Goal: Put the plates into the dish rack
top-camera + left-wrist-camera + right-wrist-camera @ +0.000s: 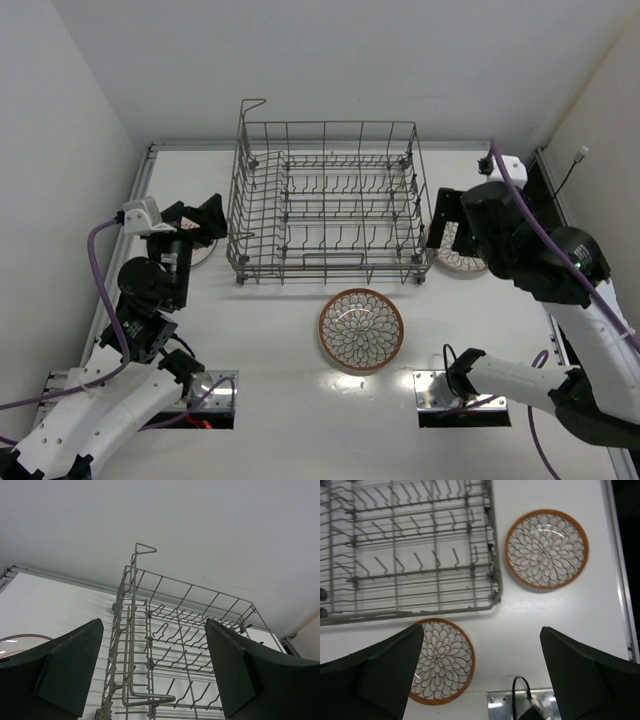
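Note:
The grey wire dish rack (325, 200) stands at the middle back and holds no plates. A brown-rimmed petal-pattern plate (361, 330) lies flat in front of it, and it shows in the right wrist view (442, 661). A second patterned plate (465, 258) lies right of the rack and looks petal-patterned in the right wrist view (546, 548). A white plate (203, 250) lies left of the rack, mostly hidden under my left gripper (200, 218); only its rim (20, 641) shows. My left gripper (155, 670) is open, facing the rack (180, 650). My right gripper (445, 215) is open and empty, above the table (482, 675).
Two metal mounting plates (205, 400) (440, 390) sit at the near edge by the arm bases. A black cable (520, 686) loops over the right one. White walls close in on the left, back and right. A rail (140, 185) runs along the table's left side.

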You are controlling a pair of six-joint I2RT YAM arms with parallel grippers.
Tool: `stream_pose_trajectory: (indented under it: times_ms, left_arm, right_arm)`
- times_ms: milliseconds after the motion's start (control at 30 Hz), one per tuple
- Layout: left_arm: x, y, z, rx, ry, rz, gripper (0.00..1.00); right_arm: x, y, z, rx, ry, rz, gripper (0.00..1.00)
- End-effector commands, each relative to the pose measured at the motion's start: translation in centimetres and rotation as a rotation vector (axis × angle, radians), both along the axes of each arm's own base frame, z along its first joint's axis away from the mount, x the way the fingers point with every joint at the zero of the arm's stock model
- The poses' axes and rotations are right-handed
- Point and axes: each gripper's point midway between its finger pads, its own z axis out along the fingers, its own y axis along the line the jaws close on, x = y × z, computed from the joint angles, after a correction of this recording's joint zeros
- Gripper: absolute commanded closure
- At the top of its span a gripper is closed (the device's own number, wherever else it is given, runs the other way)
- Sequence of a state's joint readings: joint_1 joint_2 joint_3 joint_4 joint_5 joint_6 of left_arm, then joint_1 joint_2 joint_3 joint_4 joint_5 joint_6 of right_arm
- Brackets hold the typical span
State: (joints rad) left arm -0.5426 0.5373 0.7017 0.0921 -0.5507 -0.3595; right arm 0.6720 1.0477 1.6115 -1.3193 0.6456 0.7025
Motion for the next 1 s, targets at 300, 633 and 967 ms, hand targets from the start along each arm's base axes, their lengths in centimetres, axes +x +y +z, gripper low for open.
stream_pose_trajectory:
  times_ms: [300,633,967]
  left_arm:
    - [0.0,-0.1,0.8,0.009,-0.027,0.001,0.19]
    - [0.1,0.9,0.2,0.03,-0.01,0.059,0.17]
    - [0.1,1.1,0.3,0.023,-0.016,0.07,0.14]
  right_arm:
    - [7.2,1.4,9.7,-0.026,-0.215,0.019,0.0]
    - [15.3,-13.2,-2.4,0.358,0.09,-0.2,0.0]
    - [13.3,-21.7,-14.6,0.572,0.241,-0.478,0.01]
